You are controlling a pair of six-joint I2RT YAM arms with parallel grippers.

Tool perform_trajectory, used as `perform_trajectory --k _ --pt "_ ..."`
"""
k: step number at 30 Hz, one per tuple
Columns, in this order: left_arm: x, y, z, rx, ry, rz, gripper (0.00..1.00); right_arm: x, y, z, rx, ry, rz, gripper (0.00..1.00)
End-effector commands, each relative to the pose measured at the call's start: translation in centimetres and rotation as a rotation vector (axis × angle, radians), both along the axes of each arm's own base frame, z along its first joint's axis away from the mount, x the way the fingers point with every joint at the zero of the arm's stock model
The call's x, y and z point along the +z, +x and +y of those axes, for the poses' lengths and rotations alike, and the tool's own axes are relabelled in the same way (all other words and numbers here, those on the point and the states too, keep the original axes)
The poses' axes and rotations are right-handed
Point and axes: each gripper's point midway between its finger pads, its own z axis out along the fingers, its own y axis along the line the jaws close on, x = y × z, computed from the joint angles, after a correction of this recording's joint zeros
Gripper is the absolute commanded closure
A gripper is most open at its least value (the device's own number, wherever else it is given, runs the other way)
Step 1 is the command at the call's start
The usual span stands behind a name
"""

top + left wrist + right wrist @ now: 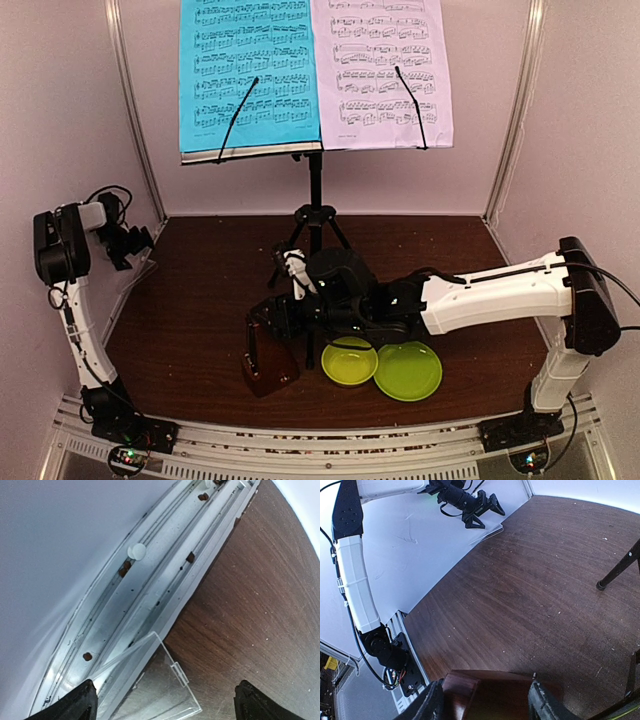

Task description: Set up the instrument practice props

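Observation:
The black music stand point(315, 190) stands at the back centre on tripod legs. It holds a cyan sheet point(250, 70) on the left and a pale lilac sheet point(385, 70) on the right, each under a black clip arm. The small brown metronome point(268, 362) stands on the table in front of the stand. My right gripper point(272, 325) is over it. In the right wrist view both fingers press the sides of the metronome point(490, 695), with the gripper point(487, 705) closed on it. My left gripper point(135, 240) is open and empty at the table's left edge point(165, 705).
A lime-green bowl point(349, 360) and a lime-green plate point(408, 371) lie just right of the metronome, under my right arm. A clear plastic piece point(160, 680) lies at the left table edge below my left gripper. Two stand legs show in the right wrist view.

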Motion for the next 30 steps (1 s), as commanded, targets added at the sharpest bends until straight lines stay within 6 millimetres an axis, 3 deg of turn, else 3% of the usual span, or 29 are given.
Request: perform_trajectory --k 1,7,10,21,24,26,30 --pt "-0.4 0.3 0.5 0.026 -0.088 0.003 0.02 -1.2 0.3 -0.6 -0.005 -0.061 -0.004 0.42" --pt "-1.5 -0.4 -1.8 -0.004 -0.135 0.024 0.03 -1.1 0.3 -0.6 -0.009 -0.057 -0.002 0.42" --pt "-0.1 -0.4 -3.3 -0.034 -0.123 -0.013 0.03 -1.2 0.3 -0.7 -0.008 -0.059 -0.001 0.42" --pt "0.8 -1.2 -11.4 -0.182 -0.084 -0.005 0.04 -0.9 0.4 -0.6 -0.01 -0.049 -0.007 0.42" --pt "2.1 -1.2 -13.1 -0.224 -0.067 -0.03 0.05 -0.9 0.4 -0.6 -0.009 -0.051 -0.008 0.42" --pt "4.2 -1.1 -13.4 -0.237 -0.048 -0.085 0.06 -0.8 0.4 -0.6 -0.009 -0.049 -0.009 0.42" --pt "8.3 -0.9 -11.4 -0.205 0.041 -0.164 0.03 -0.9 0.3 -0.5 -0.004 -0.047 -0.006 0.42"
